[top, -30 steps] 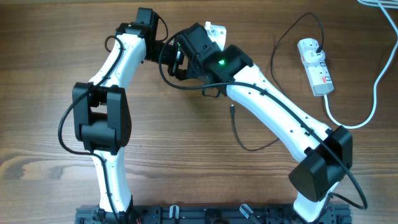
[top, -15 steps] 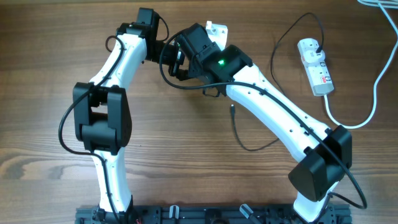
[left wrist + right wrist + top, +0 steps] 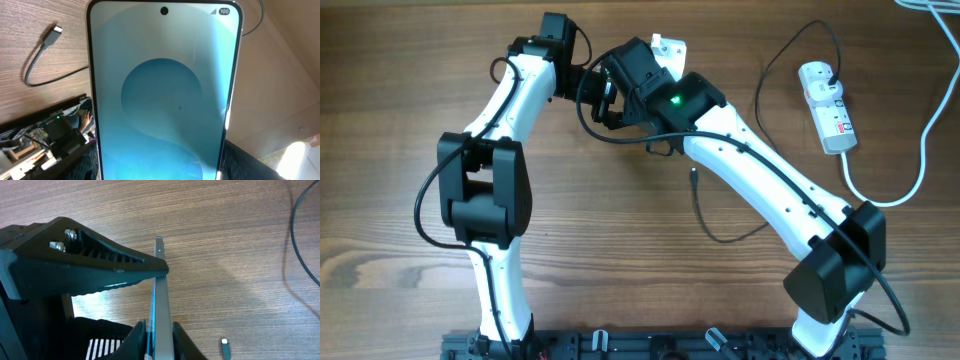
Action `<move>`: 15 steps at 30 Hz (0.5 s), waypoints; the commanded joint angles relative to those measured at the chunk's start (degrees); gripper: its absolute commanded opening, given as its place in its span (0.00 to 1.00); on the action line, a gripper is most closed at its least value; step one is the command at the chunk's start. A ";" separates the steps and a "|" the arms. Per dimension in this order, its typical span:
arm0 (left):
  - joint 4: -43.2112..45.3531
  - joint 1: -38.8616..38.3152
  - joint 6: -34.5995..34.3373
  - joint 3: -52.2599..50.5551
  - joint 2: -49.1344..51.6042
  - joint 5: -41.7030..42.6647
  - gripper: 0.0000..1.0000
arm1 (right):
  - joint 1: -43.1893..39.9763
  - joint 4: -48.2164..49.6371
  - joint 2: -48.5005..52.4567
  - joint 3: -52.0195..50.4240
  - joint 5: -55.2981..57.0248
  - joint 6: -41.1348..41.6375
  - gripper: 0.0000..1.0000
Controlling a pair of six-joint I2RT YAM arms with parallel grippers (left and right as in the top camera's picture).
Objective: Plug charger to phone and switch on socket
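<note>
Right hand (image 3: 159,335) first: narrows sharply within the last second, now nearly closed, pinching the edge-on phone (image 3: 162,100) by both faces. Left hand (image 3: 582,88): spread wide across the phone's width, holding it raised off the surface (image 3: 225,240), screen lit. Reads as a 2-hand steadying grip ahead of plugging. Charger tip (image 3: 57,30): loose on the surface, near the phone but apart, untouched. Socket (image 3: 828,120): well apart at far right, no hand near. Leaves 2 steps undone, by the look of it.

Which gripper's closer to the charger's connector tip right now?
Right. Right gripper is up-left of the connector tip, jaws on the phone; left gripper sits farther left, holding the phone.
</note>
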 commanded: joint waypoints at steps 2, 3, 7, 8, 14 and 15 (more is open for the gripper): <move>0.15 -0.20 -0.28 -0.15 -2.36 2.99 0.73 | -0.09 -0.09 1.25 0.85 1.36 -0.22 0.11; 0.15 -0.20 -0.28 -0.15 -2.36 2.99 0.73 | -0.09 -0.09 1.25 0.85 1.36 -0.22 0.09; 0.15 -0.20 -0.28 -0.15 -2.36 2.99 0.73 | -0.09 -0.09 1.25 0.85 1.36 -0.22 0.05; 0.17 -0.20 -0.26 -0.15 -2.36 2.99 0.73 | -0.09 -0.09 1.25 0.85 1.38 -0.22 0.05; 2.78 0.09 -0.33 -0.15 -2.36 2.89 0.83 | -0.55 -0.09 -0.48 0.94 2.25 5.05 0.05; 2.75 0.22 -0.33 -0.15 -2.36 2.84 0.84 | -0.85 -0.07 -0.96 0.94 2.32 6.36 0.05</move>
